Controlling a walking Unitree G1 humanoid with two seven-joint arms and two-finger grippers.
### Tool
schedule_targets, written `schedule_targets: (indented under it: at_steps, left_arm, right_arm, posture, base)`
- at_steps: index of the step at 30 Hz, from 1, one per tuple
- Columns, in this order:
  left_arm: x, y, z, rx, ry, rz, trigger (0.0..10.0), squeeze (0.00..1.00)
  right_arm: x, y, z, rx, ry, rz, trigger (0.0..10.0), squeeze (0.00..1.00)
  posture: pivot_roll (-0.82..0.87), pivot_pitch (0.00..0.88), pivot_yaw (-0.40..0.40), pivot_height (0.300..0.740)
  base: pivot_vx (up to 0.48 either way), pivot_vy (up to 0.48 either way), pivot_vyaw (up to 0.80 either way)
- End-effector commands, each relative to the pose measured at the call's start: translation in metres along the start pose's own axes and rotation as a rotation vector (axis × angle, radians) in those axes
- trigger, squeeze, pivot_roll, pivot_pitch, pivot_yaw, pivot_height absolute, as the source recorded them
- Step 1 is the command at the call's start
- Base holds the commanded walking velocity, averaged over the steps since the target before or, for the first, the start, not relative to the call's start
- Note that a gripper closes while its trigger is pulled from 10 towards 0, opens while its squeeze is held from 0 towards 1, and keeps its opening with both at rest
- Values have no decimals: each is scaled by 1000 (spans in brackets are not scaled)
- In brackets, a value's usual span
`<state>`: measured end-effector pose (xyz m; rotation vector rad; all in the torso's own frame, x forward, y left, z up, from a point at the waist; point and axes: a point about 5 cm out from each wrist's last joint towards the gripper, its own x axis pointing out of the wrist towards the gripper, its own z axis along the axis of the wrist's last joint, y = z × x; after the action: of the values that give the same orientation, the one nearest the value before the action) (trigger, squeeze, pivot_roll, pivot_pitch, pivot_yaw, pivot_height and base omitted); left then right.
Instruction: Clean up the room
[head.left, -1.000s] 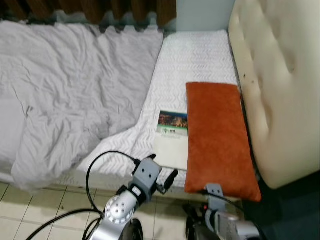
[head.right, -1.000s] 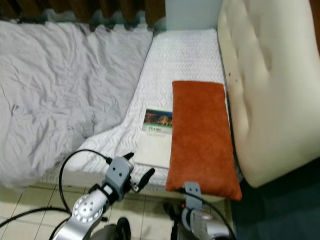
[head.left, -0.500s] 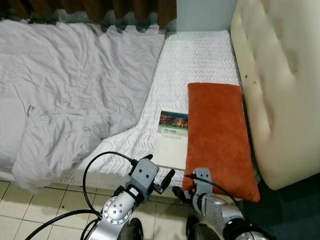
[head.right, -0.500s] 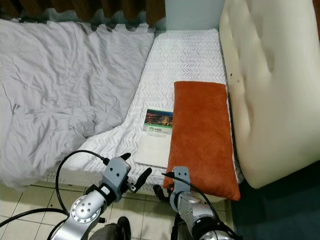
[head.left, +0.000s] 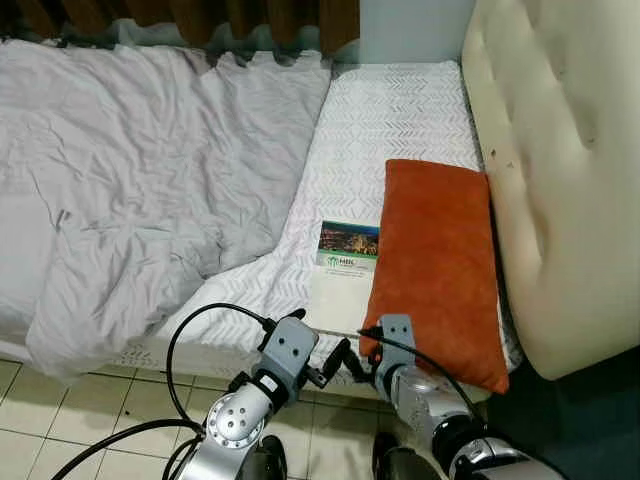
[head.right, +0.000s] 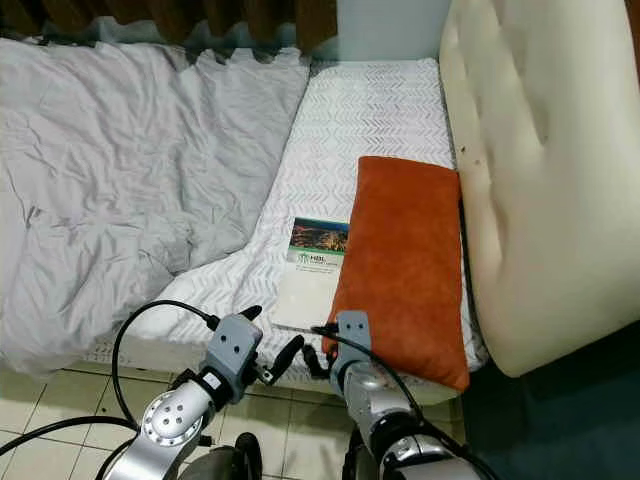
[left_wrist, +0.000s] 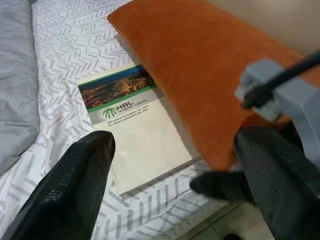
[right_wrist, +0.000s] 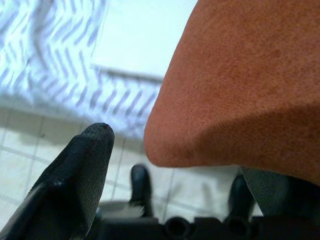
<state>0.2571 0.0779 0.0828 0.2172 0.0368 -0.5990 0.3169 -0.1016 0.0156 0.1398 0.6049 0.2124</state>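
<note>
Right gripper (right_wrist: 170, 155) is at the near corner of the orange pillow (head.left: 440, 270), fingers spread apart, nothing clamped: one black finger (right_wrist: 75, 175) sits off the corner over the floor tiles (right_wrist: 30, 150), the other is mostly hidden under the pillow's underside, so the corner hangs between the jaws without clear contact on the visible finger. Left gripper (left_wrist: 175, 175) is also released, jaws wide, hovering at the mattress edge; between its fingers sits the booklet (left_wrist: 135, 125), flat on the white chevron mattress cover (head.left: 390, 120), with the pillow's corner just ahead of the far finger. The right arm's grey wrist block (left_wrist: 280, 95) crosses in front of that same finger. Booklet lies just beside the pillow's long edge, touching or slightly tucked under it, can't tell which. Pillow lies lengthwise along the cream tufted headboard (head.left: 560, 150), near end overhanging the bed edge right at the right jaws. Rumpled grey duvet (head.left: 130, 180) covers the rest of the bed, well off to the outer side of the left jaws, its edge near the booklet but apart. Black cable (head.left: 200, 330) loops off the left wrist below the mattress edge.
</note>
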Motion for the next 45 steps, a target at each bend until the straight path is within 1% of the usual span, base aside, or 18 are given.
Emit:
schedule_targets:
  at_steps: [1, 4, 7, 14, 16, 18, 21, 24, 28, 32, 35, 40, 45]
  left_arm:
    - [-3, -5, -2, 5, 11, -11, 10000, 0]
    - [-3, -6, -2, 4, 12, -12, 10000, 0]
    - [-3, -7, -2, 2, 15, -13, 10000, 0]
    - [-4, -7, -3, 3, 18, -14, 10000, 0]
    - [-3, -7, -3, 4, 18, -14, 10000, 0]
    - [-3, -6, -2, 6, 17, -12, 10000, 0]
    - [-3, -5, -2, 7, 17, -12, 10000, 0]
    - [-3, -6, -2, 7, 18, -17, 10000, 0]
    - [-2, -6, -2, 6, 18, -19, 10000, 0]
    - [-1, -6, -2, 9, 17, -22, 10000, 0]
    - [-1, -5, -2, 11, 17, -22, 10000, 0]
    - [-1, -2, -1, 18, 18, -25, 10000, 0]
    - [0, -3, -1, 21, 19, -29, 10000, 0]
  right_arm:
    - [0, -8, 14, -76, -63, -49, 10000, 0]
    - [0, -12, 20, -145, -80, -71, 10000, 0]
    - [-1, -15, 20, -185, -79, -84, 10000, 0]
    - [-2, -22, 15, -238, -66, -117, 10000, 0]
    - [-2, -23, 16, -238, -74, -127, 10000, 0]
    - [-3, -26, 24, -219, -132, -173, 10000, 0]
    - [-4, -30, 33, -200, -177, -215, 10000, 0]
    - [-4, -29, 38, -178, -196, -218, 10000, 0]
    - [-4, -29, 39, -159, -200, -217, 10000, 0]
    - [-4, -28, 32, -169, -184, -212, 10000, 0]
    - [-4, -28, 32, -182, -187, -216, 10000, 0]
    - [-6, -35, 42, -220, -226, -291, 10000, 0]
    - [-5, -33, 45, -217, -238, -282, 10000, 0]
  posture:
    - [29, 296, 15, 740]
    - [29, 297, 15, 740]
    - [29, 298, 15, 740]
    - [31, 302, 16, 740]
    - [31, 302, 16, 740]
    - [32, 307, 21, 740]
    - [30, 309, 24, 740]
    - [28, 309, 24, 740]
    - [25, 308, 25, 740]
    - [24, 308, 26, 740]
    - [26, 313, 30, 740]
    - [31, 316, 39, 740]
    - [27, 304, 39, 740]
  base:
    - [0, 0, 0]
    - [0, 0, 0]
    - [0, 0, 0]
    - [0, 0, 0]
    - [0, 0, 0]
    - [0, 0, 0]
    - [0, 0, 0]
    - [0, 0, 0]
    - [0, 0, 0]
    - [0, 0, 0]
    - [0, 0, 0]
    - [0, 0, 0]
    - [0, 0, 0]
